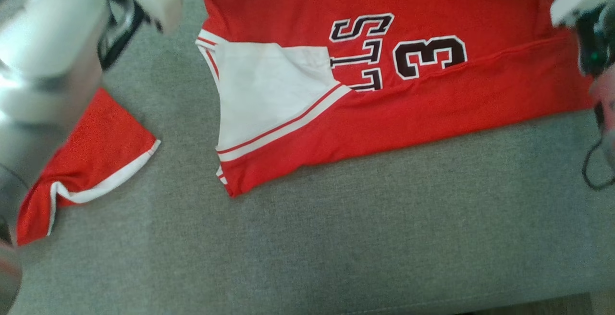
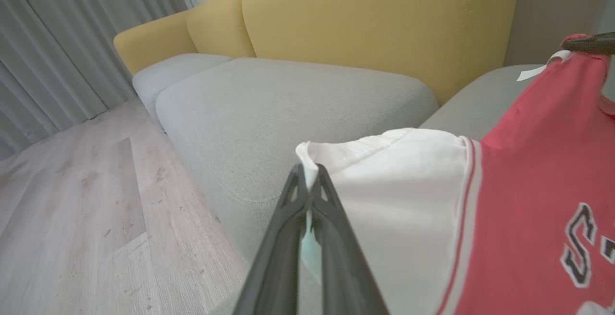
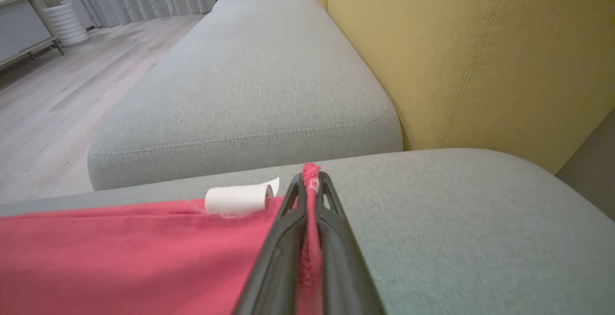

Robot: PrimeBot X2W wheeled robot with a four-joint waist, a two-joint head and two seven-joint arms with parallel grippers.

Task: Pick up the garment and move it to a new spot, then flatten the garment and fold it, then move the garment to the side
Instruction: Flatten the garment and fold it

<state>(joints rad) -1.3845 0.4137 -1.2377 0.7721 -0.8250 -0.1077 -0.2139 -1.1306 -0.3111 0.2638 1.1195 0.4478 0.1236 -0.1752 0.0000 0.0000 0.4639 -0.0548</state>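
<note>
A white panel of the red jersey (image 1: 432,103) is pinched between the closed fingers of the left gripper (image 2: 310,173), and its red edge is clamped by the right gripper (image 3: 311,176). The jersey, lettered in black with a 3, is stretched over the grey sofa seat (image 1: 384,219), with a white label (image 3: 238,199) curled at its edge. The yellow backrest (image 2: 360,27) is seen beyond.

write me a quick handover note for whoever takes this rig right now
Left gripper: shut on the white panel edge of the red jersey.
Right gripper: shut on a red edge of it.
Jersey: stretched between both grippers over the grey sofa cushion, lettering showing.
Done: garment grasped and spread out.
Left: lay it flat, fold it, move it to the side.
</note>
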